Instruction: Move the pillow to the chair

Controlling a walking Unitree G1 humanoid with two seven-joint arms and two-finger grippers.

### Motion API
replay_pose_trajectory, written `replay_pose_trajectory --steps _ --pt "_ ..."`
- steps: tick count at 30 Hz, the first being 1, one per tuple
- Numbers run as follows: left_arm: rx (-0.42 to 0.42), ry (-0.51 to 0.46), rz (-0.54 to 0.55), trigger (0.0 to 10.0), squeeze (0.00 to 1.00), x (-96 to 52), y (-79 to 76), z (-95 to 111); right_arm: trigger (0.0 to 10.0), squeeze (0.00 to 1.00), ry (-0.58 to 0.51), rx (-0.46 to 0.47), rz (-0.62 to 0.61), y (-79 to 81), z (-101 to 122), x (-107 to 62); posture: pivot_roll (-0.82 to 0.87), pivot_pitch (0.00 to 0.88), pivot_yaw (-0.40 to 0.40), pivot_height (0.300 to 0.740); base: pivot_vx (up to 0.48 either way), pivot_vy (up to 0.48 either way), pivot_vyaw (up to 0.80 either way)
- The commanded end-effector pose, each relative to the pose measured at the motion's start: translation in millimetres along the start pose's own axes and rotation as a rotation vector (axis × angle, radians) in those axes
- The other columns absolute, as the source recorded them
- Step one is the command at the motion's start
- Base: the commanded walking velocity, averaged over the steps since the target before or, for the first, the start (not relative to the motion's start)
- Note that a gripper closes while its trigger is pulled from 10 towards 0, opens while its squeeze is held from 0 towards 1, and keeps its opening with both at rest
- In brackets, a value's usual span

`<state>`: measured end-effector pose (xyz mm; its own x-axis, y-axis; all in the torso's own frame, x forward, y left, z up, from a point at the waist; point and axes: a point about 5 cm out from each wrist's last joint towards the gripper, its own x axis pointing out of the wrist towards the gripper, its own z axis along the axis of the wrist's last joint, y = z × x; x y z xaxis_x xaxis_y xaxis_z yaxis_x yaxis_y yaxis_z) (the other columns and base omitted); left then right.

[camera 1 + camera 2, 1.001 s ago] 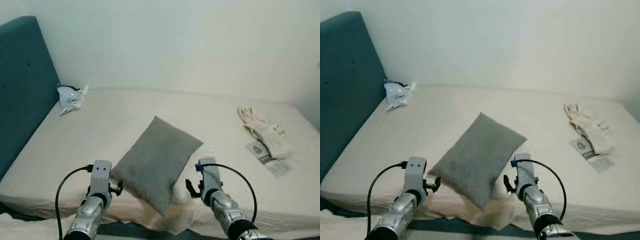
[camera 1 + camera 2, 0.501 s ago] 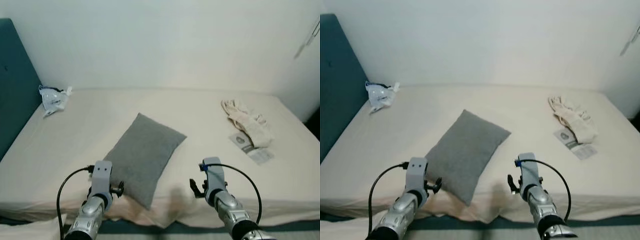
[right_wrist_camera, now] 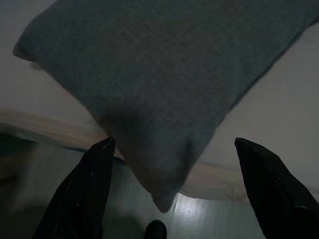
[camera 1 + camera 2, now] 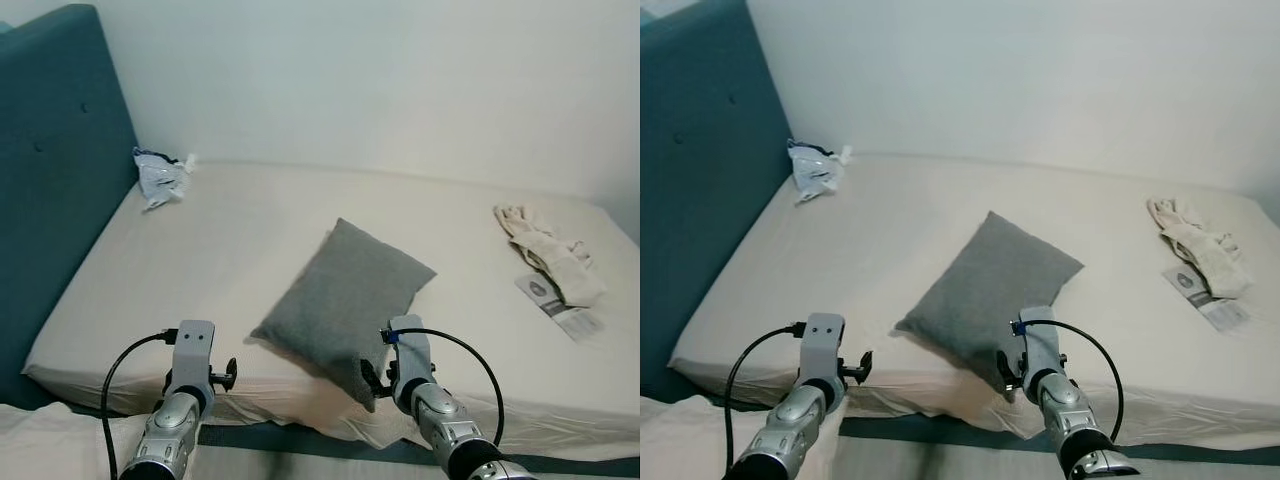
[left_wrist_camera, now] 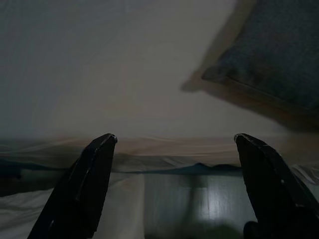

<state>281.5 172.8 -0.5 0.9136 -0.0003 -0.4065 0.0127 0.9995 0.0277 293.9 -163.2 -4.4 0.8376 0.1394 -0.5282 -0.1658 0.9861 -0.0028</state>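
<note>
- Cream sheeting covers the bed (image 4: 230, 260), which spans nearly the whole width of the head views; its near edge runs across in front of both arms, and a dark band shows just under that edge.
- A teal padded headboard (image 4: 50, 170) rises at the robot's left end of the bed, and a pale wall closes off the far side.
- Wide bare stretches of sheet lie open on both sides of the pillow, more of it toward the headboard.
- The grey pillow (image 4: 345, 305) lies near the front edge, about the middle of the bed. Its long axis runs on a diagonal, from the near-left corner toward the far right, and one pointed corner juts out over the bed's edge toward the robot.
- The right gripper (image 3: 172, 194) hovers at that overhanging corner, its two black fingers (image 3: 92, 191) spread wide on either side of the corner and not touching it.
- The left gripper (image 5: 172, 186) hangs in front of the bed's edge, well to the left of the pillow, its fingers (image 5: 84, 186) also spread wide with nothing between them.
- A beige crumpled cloth (image 4: 550, 255) lies far to the right, with a printed leaflet (image 4: 560, 308) just beside it.
- A crinkled plastic bag (image 4: 160, 178) sits by the headboard at the far left corner.
</note>
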Motion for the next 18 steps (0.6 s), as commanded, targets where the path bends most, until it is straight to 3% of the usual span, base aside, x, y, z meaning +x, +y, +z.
replay_pose_trajectory --steps 1,5,8,14,18 --pt "0.006 -0.003 -0.014 10.0 0.00 -1.3 -4.7 -2.1 10.0 0.00 0.009 0.010 -0.015 -4.1 -3.5 -1.6 -0.03 0.049 -0.062 0.740 0.000 0.000 0.00" --pt "0.032 -0.023 -0.028 10.0 0.00 -1.3 -5.9 0.4 10.0 0.00 0.009 0.012 -0.016 -4.3 -3.8 -1.8 -0.03 0.051 -0.060 0.740 0.000 0.000 0.00" --pt "0.078 -0.025 -0.049 10.0 0.00 -1.5 -10.0 0.2 10.0 0.00 0.009 0.013 -0.015 -3.1 -4.8 -1.9 -0.03 0.052 -0.058 0.740 0.000 -0.480 0.00" --pt "0.063 -0.017 -0.045 10.0 0.00 -1.9 -10.4 -1.6 10.0 0.00 0.011 0.015 -0.014 -3.2 -5.7 -2.2 -0.03 0.053 -0.058 0.740 0.000 -0.480 0.00" --pt "0.035 -0.013 -0.017 10.0 0.00 -1.9 -5.8 -2.0 10.0 0.00 0.012 0.014 -0.014 -3.8 -5.9 -2.4 -0.03 0.051 -0.060 0.740 0.000 -0.135 0.00"
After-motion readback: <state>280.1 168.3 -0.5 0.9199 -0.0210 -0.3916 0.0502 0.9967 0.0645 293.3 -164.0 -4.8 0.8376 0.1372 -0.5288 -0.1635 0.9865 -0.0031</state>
